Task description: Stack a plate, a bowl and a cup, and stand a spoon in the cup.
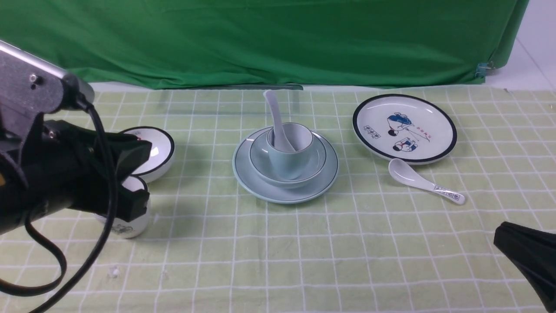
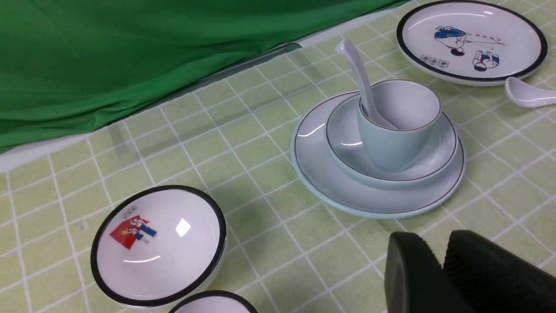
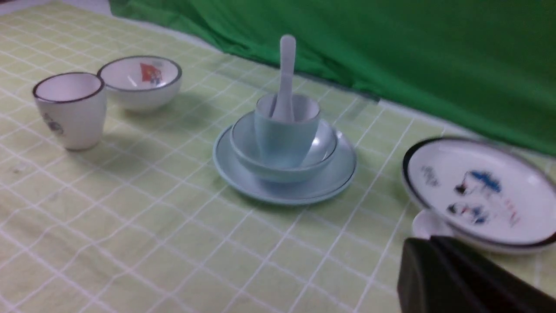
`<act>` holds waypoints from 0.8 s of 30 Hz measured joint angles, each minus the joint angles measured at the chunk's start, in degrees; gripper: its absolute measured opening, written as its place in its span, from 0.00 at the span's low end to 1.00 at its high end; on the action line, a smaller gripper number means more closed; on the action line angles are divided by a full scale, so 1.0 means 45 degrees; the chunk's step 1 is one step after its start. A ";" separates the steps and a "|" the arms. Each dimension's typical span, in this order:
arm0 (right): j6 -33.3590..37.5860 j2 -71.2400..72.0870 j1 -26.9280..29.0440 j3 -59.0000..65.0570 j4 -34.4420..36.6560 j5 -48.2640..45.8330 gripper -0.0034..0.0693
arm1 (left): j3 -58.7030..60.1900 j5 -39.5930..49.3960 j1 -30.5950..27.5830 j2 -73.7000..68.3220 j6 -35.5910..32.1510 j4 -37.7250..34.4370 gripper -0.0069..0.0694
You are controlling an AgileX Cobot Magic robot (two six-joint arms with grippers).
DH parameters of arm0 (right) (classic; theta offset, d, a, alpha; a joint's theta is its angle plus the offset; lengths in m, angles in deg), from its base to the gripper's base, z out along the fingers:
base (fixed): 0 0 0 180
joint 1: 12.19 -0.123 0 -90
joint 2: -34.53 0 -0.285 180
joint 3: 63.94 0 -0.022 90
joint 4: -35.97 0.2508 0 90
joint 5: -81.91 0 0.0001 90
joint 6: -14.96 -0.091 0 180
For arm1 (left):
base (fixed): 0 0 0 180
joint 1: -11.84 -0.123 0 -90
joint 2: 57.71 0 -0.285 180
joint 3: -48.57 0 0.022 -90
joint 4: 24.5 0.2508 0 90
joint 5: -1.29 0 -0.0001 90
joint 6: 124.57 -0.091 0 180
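On checked cloth (image 1: 278, 243), spoon (image 1: 277, 124) stands in cup (image 1: 289, 161), well apart from both jaws.

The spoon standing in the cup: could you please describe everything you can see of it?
The spoon is a short, plain, pale blue-white soup spoon, glossy like glazed ceramic, unmarked. It stands scoop-down inside the cup, handle leaning on the cup's rim and rising above it, tilted back towards the robot's left. Only the cup touches it; the cup sits in the bowl on the plate.
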 joint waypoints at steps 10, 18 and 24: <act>0.1797 0.5576 0.3310 0.3318 -0.0091 0.2797 0.06 | 0.0000 -0.0025 0.0000 -0.0030 0.0000 0.0008 0.18; 0.0770 0.5951 0.5646 0.3358 -0.0012 -0.0375 0.06 | 0.0000 -0.0082 0.0003 -0.0028 0.0000 0.0101 0.19; 0.0404 0.6003 0.5646 0.3358 -0.0012 -0.3062 0.06 | 0.0000 -0.0277 0.0003 -0.0028 0.0000 0.0127 0.20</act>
